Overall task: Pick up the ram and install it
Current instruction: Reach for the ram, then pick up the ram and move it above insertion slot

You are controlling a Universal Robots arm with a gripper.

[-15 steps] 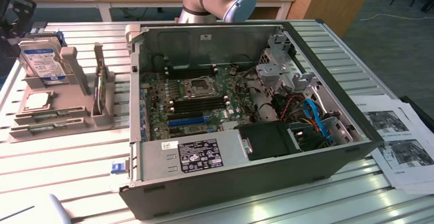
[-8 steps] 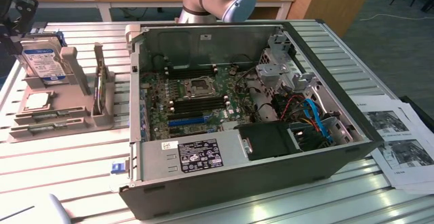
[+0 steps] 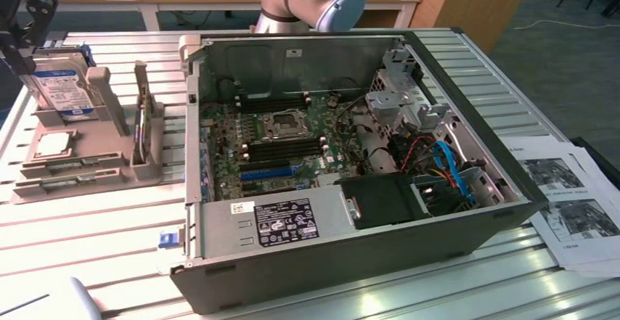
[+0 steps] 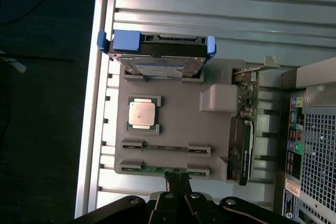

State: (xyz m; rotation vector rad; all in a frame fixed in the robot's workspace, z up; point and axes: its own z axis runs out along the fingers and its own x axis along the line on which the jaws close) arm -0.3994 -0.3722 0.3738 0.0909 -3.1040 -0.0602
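Starting at the exterior view's left, the gripper (image 4: 177,182) is hanging over the grey fixture tray (image 3: 107,175) with its fingers pinched right together, and as far as I can tell it's gripping nothing. The ram (image 4: 155,170) is sitting edge-up in the tray's outermost slot, past the CPU (image 3: 54,144) and the hard drive (image 3: 63,91), and the wrist view is lining the fingertips up right over it. That's what's worrying me: with the jaws closed like that, I reckon coming down would be jabbing the top edge of the stick instead of straddling it, and that could be chipping the board or rocking the whole tray. There's also a second slot running just beside it, so being slightly off sideways could mean grabbing at the wrong row or the plastic clips. Moving right, a card (image 3: 145,128) is standing on edge at the tray's side, near enough that a sloppy swing could be clipping it. Then there's the open case (image 3: 388,240): its wall is standing between the tray and the motherboard (image 3: 290,146), so carrying anything low is asking for a knock. The black memory slots (image 3: 290,140) are lying close to the socket and not far from the blue slot strip (image 3: 266,173), so a tilted stick could be jamming or landing in the wrong place. The loose cables (image 3: 441,164) further right are looking like less of a worry.
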